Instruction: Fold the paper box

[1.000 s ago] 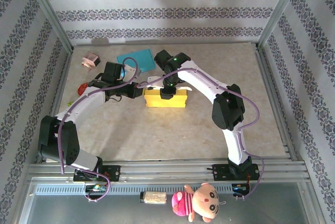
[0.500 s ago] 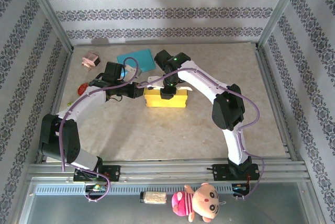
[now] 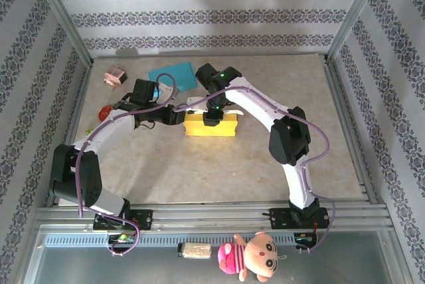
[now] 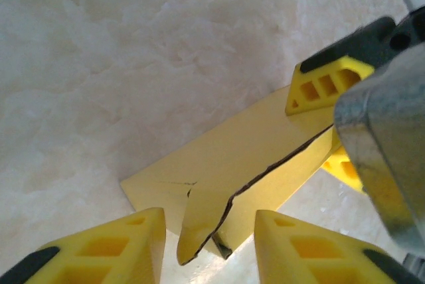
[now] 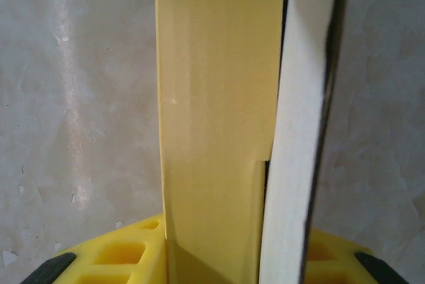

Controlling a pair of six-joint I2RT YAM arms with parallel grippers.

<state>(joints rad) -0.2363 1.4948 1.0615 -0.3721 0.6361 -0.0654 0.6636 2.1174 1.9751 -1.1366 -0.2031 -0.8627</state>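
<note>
Yellow box (image 3: 210,127): it sits mid-way across the table (image 3: 199,178), partly formed, with its long axis running left to right across my reach.
Right claw (image 5: 229,237): I have it closed on an upright yellow wall of the box, from above, near the middle of its length. The wall runs straight out between the pads, with a white-faced panel just beside it.
Left claw (image 4: 209,221): partly open and holding nothing. It is at the left end of the box, pointing along the long axis.
Flap (image 4: 216,188): a loose end flap with a dark cut edge pokes toward me. Its corner lies in the gap between my left fingers (image 4: 106,247), touching neither as far as I can tell.
Key relation: the box lies straight ahead of my left claw, end-on, while my right claw pins the middle. My left arm is the nearer one to that end.
Next, as I judge it: I close on the flap or push it inward along the axis. My right claw must hold the wall firm, or the whole box slides right.
</note>
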